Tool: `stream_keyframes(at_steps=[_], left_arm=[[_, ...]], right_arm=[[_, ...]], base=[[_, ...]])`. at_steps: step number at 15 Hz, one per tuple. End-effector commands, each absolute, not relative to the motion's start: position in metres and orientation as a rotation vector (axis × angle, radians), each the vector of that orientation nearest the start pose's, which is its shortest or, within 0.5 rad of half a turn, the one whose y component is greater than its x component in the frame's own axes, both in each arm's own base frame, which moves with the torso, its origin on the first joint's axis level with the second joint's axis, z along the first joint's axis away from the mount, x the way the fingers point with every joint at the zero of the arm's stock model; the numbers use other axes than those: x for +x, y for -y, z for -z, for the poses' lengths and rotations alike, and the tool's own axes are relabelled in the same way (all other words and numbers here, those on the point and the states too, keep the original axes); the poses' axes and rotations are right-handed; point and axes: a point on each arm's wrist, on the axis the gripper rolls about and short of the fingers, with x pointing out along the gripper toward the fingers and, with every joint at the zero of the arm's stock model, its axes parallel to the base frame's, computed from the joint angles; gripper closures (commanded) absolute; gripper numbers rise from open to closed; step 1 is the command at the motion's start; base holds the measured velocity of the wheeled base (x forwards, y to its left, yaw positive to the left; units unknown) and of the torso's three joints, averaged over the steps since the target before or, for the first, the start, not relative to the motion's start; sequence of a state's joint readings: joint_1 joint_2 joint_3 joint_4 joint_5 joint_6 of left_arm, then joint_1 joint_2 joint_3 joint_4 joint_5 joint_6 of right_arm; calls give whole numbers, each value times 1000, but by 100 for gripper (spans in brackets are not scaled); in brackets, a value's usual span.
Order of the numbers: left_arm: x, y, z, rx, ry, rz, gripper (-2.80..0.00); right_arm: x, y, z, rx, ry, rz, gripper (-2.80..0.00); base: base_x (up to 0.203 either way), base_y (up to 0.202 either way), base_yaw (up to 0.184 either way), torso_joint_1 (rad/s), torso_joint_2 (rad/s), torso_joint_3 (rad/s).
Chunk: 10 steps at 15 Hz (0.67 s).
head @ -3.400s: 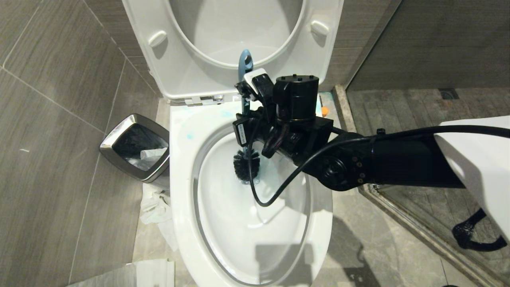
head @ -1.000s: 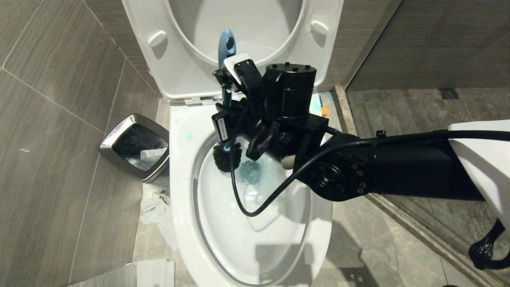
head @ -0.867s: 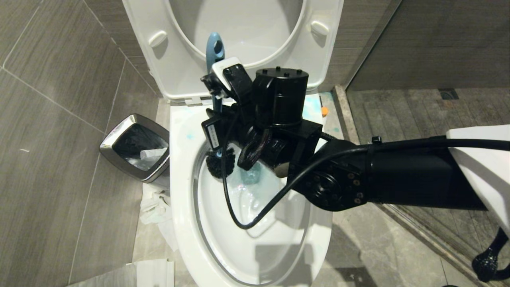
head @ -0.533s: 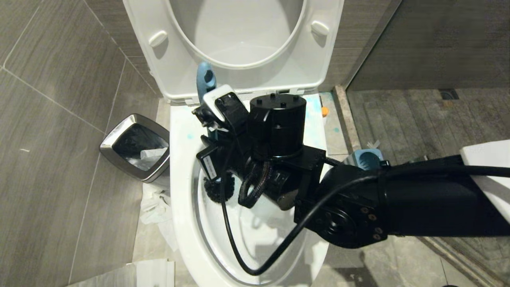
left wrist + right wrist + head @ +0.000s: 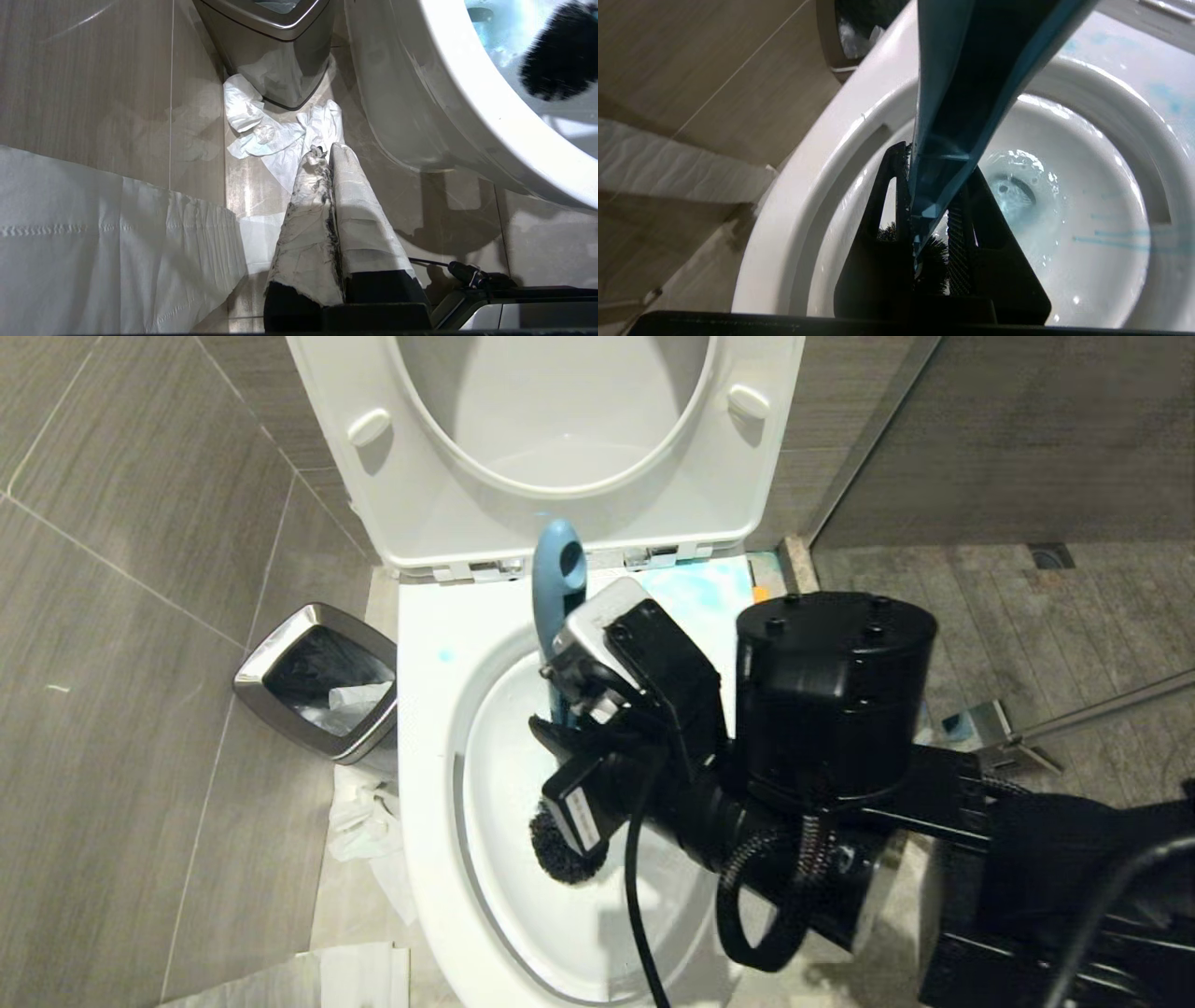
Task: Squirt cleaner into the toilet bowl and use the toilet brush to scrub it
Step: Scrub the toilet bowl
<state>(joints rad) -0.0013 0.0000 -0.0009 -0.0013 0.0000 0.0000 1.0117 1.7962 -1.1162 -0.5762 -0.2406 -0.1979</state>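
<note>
The white toilet bowl (image 5: 425,709) stands open, with pale blue water at its drain (image 5: 1013,196) and thin blue cleaner streaks (image 5: 1111,233) on the wall. My right gripper (image 5: 560,737) is over the bowl, shut on the blue handle of the toilet brush (image 5: 558,569). The black bristle head (image 5: 565,849) is down in the front middle of the bowl. In the right wrist view the handle (image 5: 971,70) runs between the black fingers of the gripper (image 5: 931,163), and bristles (image 5: 934,261) show beyond. My left gripper (image 5: 322,151), wrapped in white tape, hangs shut and empty beside the toilet's outside (image 5: 467,107).
A steel bin (image 5: 317,681) stands left of the toilet, with crumpled tissue (image 5: 359,812) on the floor beside it. The seat and lid (image 5: 551,429) are raised at the back. A shower threshold and metal rail (image 5: 1027,728) lie to the right. White paper (image 5: 93,233) hangs by the left arm.
My right arm has drawn back toward the camera and now fills the lower right. The brush head has swept from the bowl's back left toward its front and middle.
</note>
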Motion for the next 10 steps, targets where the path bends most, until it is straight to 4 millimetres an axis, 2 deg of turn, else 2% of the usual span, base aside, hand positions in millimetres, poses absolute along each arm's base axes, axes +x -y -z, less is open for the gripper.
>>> stream_keyframes(at_steps=[1, 3, 7, 10], left_arm=[[-23, 0, -76, 0, 3, -1, 0], [-23, 0, -76, 0, 3, 1, 0], [-23, 0, -76, 0, 3, 0, 0], [-23, 0, -76, 0, 2, 0, 0]], right_arm=[[173, -265, -238, -248, -5, -770, 0], [168, -244, -235, -256, -19, -747, 0], [182, -210, -234, -256, -37, -642, 0], [194, -199, -237, -247, -34, -586, 0]], base=[[0, 0, 0, 0, 0, 0], [0, 0, 0, 0, 0, 0], [0, 0, 0, 0, 0, 0], [0, 0, 0, 0, 0, 0]])
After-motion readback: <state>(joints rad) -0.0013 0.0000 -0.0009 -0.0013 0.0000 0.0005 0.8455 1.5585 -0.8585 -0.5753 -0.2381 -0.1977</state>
